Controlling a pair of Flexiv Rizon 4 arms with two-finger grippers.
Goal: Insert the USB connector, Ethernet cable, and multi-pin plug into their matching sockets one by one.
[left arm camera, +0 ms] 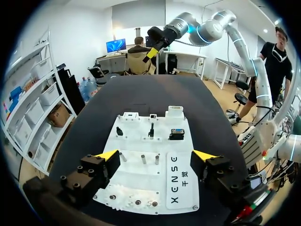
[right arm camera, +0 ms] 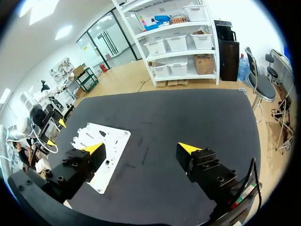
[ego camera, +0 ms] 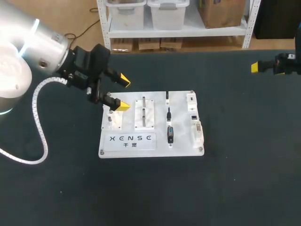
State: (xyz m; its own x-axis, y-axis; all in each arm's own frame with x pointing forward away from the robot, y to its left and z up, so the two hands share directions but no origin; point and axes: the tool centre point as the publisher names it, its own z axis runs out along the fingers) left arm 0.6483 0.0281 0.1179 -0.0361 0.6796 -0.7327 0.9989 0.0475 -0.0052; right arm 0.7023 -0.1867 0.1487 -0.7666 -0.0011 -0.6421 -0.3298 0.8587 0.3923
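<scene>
Head view: left gripper (ego camera: 123, 93) is spread wide with nothing in it, hanging over the back-left corner of the white board (ego camera: 150, 146). Three black plugs (ego camera: 170, 134) sit in a column mid-board, with three sockets (ego camera: 194, 116) along its right edge and loads of bare table (ego camera: 211, 188) all round. Left wrist view: the board lies between the splayed fingers, plugs ahead and untouched. Right wrist view: right gripper (right arm camera: 141, 148) is wide open too, empty, over bare table, with the board off beside one finger.
</scene>
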